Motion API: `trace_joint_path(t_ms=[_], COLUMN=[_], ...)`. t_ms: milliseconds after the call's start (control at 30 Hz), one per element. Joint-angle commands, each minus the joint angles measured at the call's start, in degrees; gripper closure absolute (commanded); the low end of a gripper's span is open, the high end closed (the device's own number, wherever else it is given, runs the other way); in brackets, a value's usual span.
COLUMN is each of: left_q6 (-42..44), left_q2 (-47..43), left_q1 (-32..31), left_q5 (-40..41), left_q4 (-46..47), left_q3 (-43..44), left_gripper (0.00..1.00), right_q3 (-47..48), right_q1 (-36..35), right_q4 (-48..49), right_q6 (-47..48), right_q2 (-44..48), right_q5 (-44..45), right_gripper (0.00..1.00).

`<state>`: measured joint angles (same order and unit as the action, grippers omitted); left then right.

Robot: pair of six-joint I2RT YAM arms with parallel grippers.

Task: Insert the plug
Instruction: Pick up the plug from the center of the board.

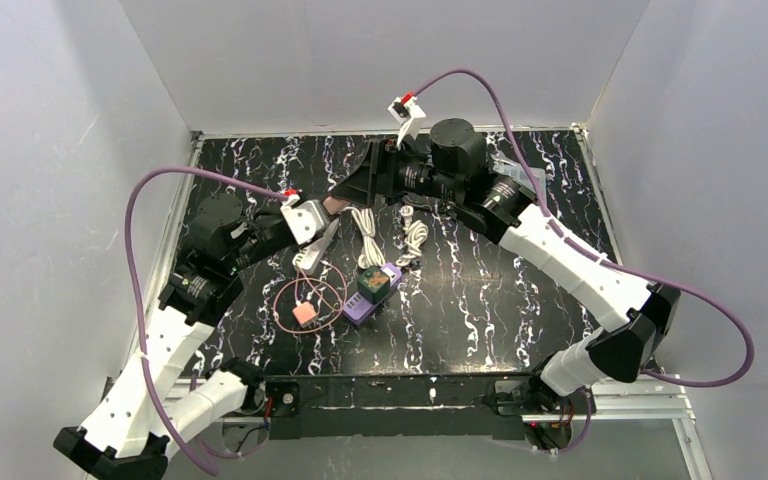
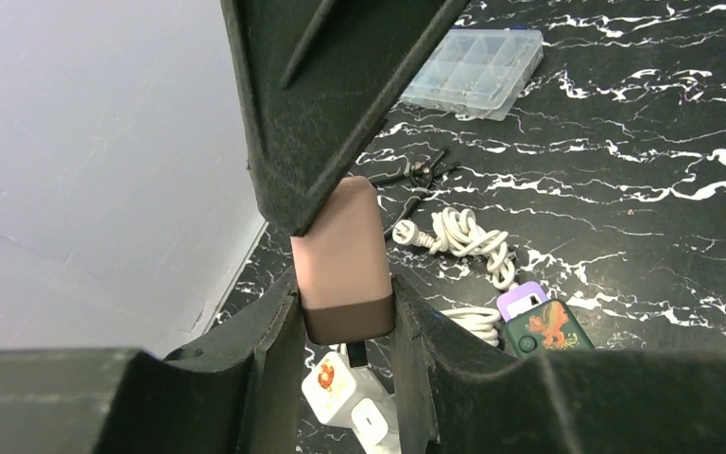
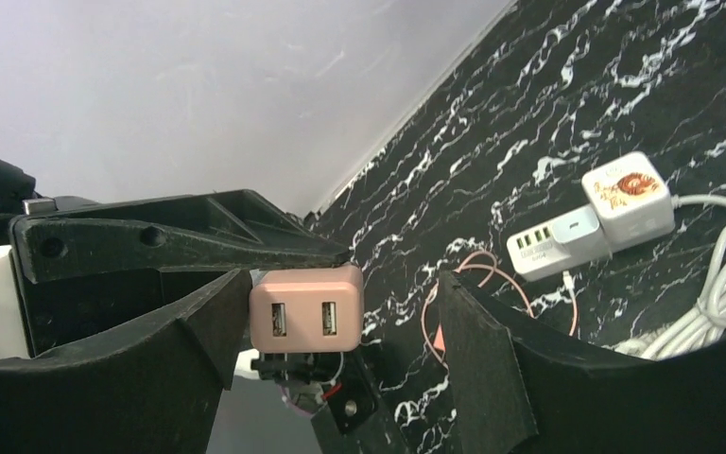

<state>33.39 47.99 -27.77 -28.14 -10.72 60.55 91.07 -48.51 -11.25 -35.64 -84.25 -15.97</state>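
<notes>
A pink charger block [image 2: 338, 251] with a brown base is held off the table between my left gripper's fingers [image 2: 267, 345]. My left gripper [image 2: 345, 317] is shut on it. In the right wrist view the charger [image 3: 307, 307] shows two USB ports facing the camera. My right gripper [image 3: 345, 284] is open around the charger, which sits against one finger [image 3: 184, 345]; the other finger is well apart. Both grippers meet at the back of the table, a little left of the middle [image 1: 345, 195]. A pink cable [image 1: 305, 300] with a pink end lies loose on the table.
A white multi-port strip [image 3: 553, 248] with a white adapter [image 3: 629, 197] plugged in lies below the left gripper. A purple and green device [image 1: 372, 288], coiled white cables [image 1: 415, 238] and a clear compartment box [image 2: 477, 71] lie nearby. Grey walls enclose the table.
</notes>
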Motion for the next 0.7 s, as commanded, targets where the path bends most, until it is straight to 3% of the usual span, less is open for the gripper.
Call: trace_joint_path(t_ms=[0, 367, 667], left_q6=[1.9, 2.5, 2.6], left_q2=[-1.2, -0.7, -0.6], left_q1=[-0.1, -0.1, -0.1], left_q5=[-1.1, -1.1, -1.2], left_q4=[1.0, 0.8, 0.6], left_q3=[-1.0, -1.3, -1.6], left_gripper=[1.00, 1.00, 1.00], right_q3=[1.6, -0.4, 0.8], right_q1=[0.0, 0.0, -0.1], right_q4=[-1.4, 0.9, -2.0], right_q6=[1.1, -0.5, 0.0], right_q2=[0.1, 1.0, -0.5], right_q5=[-3.7, -5.7, -6.8], right_gripper=[0.22, 0.30, 0.59])
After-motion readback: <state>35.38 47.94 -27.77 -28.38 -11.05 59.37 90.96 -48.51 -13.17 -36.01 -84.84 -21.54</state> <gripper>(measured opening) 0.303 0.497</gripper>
